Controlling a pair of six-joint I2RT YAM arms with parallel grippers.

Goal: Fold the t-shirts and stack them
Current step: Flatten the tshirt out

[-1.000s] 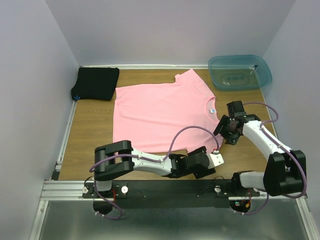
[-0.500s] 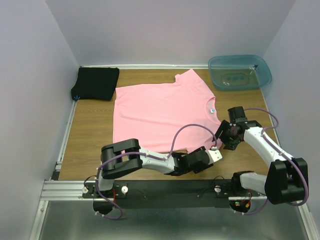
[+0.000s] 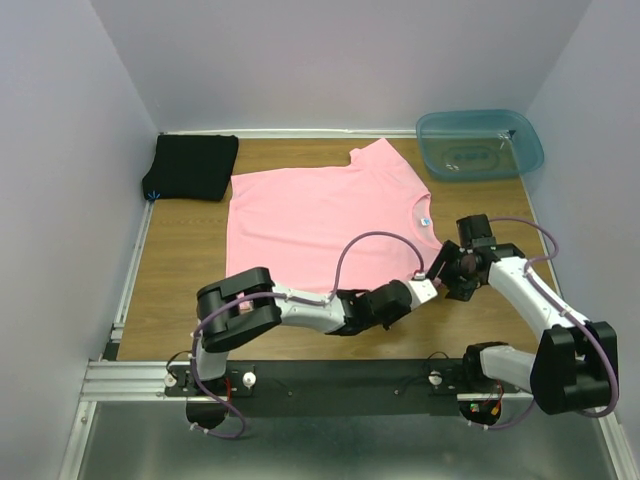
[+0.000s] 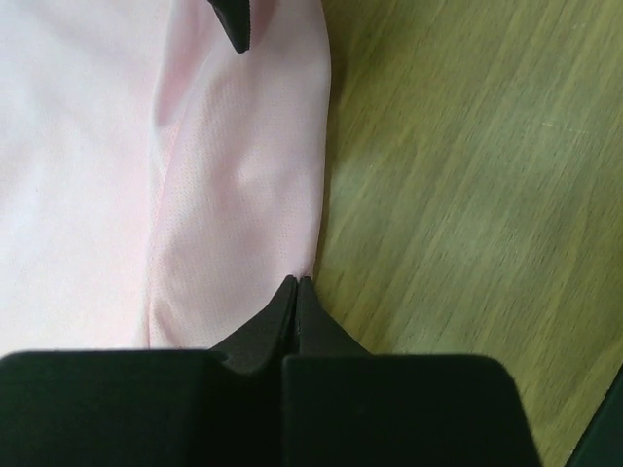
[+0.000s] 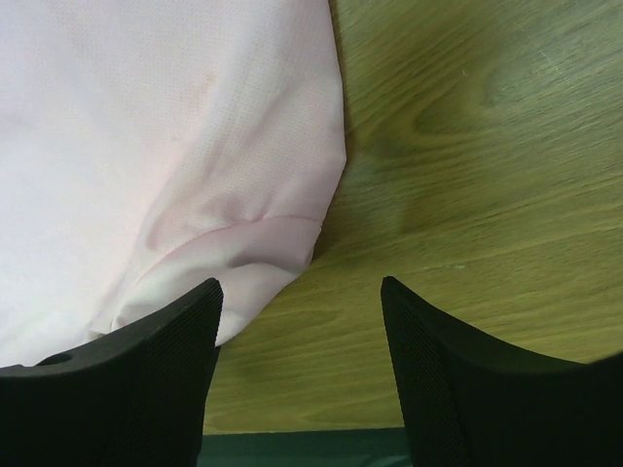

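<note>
Jaws of the left gripper (image 4: 297, 284) are pressed shut on the sleeve hem of the pink t-shirt (image 3: 320, 220), with bare table (image 4: 467, 195) seen to their right. Those of the right gripper (image 5: 302, 365) are held wide over the same sleeve, close ahead. The black t-shirt (image 3: 192, 167) is folded far to the left, and a blue-green bin (image 3: 428, 150) is set beyond the right jaws.

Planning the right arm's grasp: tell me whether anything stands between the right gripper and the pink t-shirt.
Nothing visible does. The open right gripper hangs right at the sleeve edge of the pink t-shirt.
</note>
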